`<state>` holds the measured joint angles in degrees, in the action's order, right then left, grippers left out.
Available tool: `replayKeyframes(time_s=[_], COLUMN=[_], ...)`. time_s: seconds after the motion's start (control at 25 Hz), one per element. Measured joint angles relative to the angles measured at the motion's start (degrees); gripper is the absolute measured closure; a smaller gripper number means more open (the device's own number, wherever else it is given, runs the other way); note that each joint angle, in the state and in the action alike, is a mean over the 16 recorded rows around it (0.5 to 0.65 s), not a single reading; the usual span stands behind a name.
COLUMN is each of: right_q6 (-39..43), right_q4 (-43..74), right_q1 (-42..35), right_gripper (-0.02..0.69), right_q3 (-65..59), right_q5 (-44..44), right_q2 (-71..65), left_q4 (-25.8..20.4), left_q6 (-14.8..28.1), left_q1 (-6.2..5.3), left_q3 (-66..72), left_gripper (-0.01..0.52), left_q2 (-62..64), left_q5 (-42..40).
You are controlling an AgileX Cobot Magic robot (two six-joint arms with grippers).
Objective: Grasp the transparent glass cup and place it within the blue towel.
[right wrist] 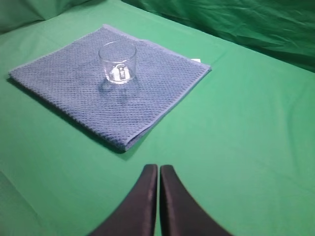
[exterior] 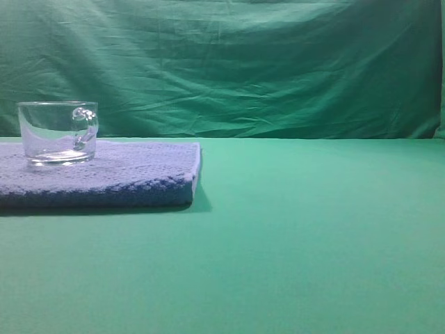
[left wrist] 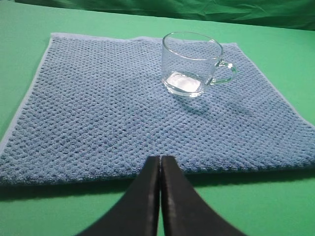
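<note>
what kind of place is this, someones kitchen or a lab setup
Most likely a staged robot test bench, not a kitchen: a green cloth backdrop, a green table surface, and only a blue towel with a glass cup on it.
</note>
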<state>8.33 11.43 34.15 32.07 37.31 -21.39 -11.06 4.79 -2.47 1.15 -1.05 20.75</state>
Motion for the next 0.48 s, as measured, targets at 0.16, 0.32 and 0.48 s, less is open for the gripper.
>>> replayKeyframes(time_s=[0.16, 0.32, 0.48], right_q6=[0.0, 0.0, 0.0], right_q4=[-0.1, -0.5, -0.8], right_q1=[-8.5, -16.5, -22.7], right_gripper=[0.646, 0.634, 0.622], right_q3=[-6.6, -14.1, -20.9], right_q5=[-5.9, -11.3, -15.0], right_q2=[3.9, 9.1, 14.4], left_q4=[0.0, 0.0, 0.0], left_q6=[0.0, 0.0, 0.0], left_q1=[0.00, 0.00, 0.00], left_q3=[0.0, 0.0, 0.0], left_gripper=[0.514, 0.514, 0.514], left_q2=[0.0, 0.0, 0.0], left_q5=[0.0, 0.0, 0.0])
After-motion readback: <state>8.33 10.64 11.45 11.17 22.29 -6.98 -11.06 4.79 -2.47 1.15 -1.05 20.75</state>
